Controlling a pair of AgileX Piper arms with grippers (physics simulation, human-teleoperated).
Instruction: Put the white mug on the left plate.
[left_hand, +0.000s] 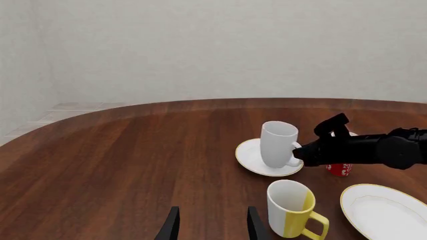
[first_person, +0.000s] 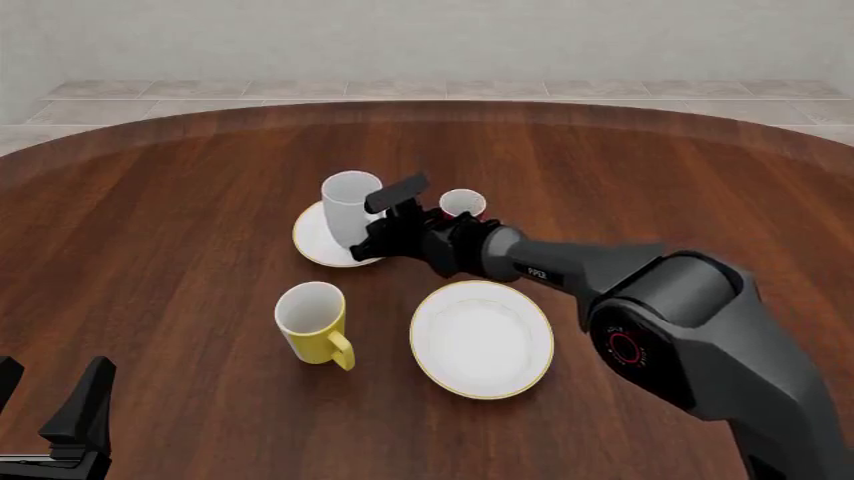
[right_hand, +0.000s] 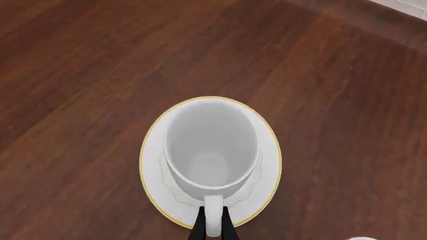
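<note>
While your left gripper (first_person: 54, 425) waits spread well short of the left plate (first_person: 314, 245), your right gripper (first_person: 378, 228) pinches the white mug's (first_person: 350, 200) handle. That mug stands upright on the plate, directly ahead of those fingers; release needs only opening.

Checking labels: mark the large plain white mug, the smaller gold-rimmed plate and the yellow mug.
large plain white mug (first_person: 350, 197), front view, outer wall.
smaller gold-rimmed white plate (first_person: 312, 240), front view, bare rim.
yellow mug (first_person: 312, 330), front view, body.
</note>
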